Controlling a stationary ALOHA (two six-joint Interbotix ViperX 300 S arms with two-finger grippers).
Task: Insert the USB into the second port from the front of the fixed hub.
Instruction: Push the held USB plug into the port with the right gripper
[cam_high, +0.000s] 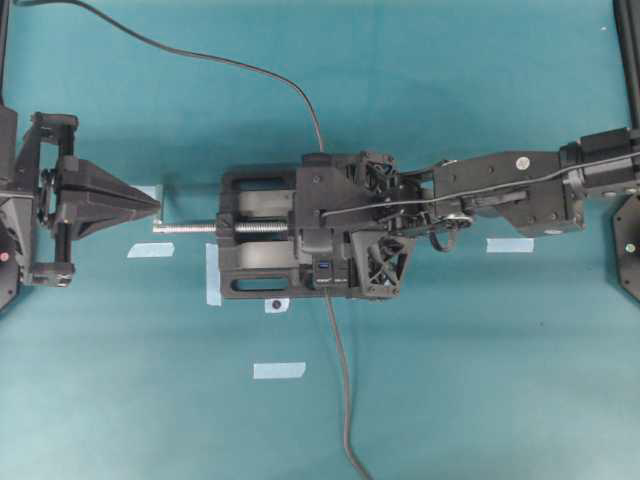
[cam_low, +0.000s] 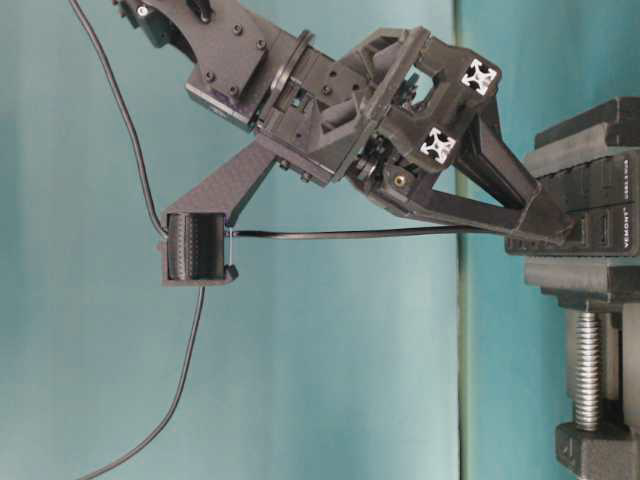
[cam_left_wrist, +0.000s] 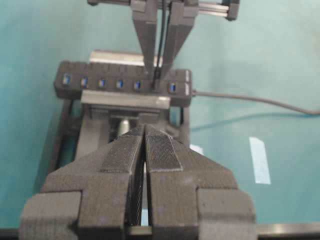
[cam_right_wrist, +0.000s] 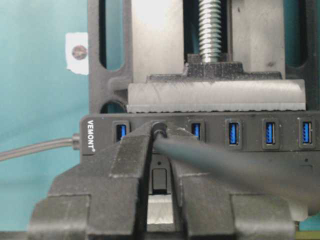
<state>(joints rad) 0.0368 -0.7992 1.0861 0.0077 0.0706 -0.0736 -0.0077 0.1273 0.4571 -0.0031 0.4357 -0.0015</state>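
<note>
Matt black plastic fixed hub (cam_right_wrist: 200, 135), bright threaded metal screw (cam_right_wrist: 210, 30), rough-textured fingers (cam_left_wrist: 120, 170).

Both arms are matte black plastic; the right gripper (cam_low: 560, 232) has long tapered fingers, two white squares with black cross markings near its lattice frame, brass-coloured screws, and thin black cables along its forearm

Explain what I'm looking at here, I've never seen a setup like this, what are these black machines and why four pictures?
These are two robot arms on a teal table, each ending in a pincer tool. One picture looks down from above, one from table level, and two come from cameras on the wrists. A black vise clamps a long USB hub with blue ports. The right tool is shut on a small USB plug, pressing it at the hub's second port from the cable end. The left tool waits closed and empty, beside the vise screw.
</note>
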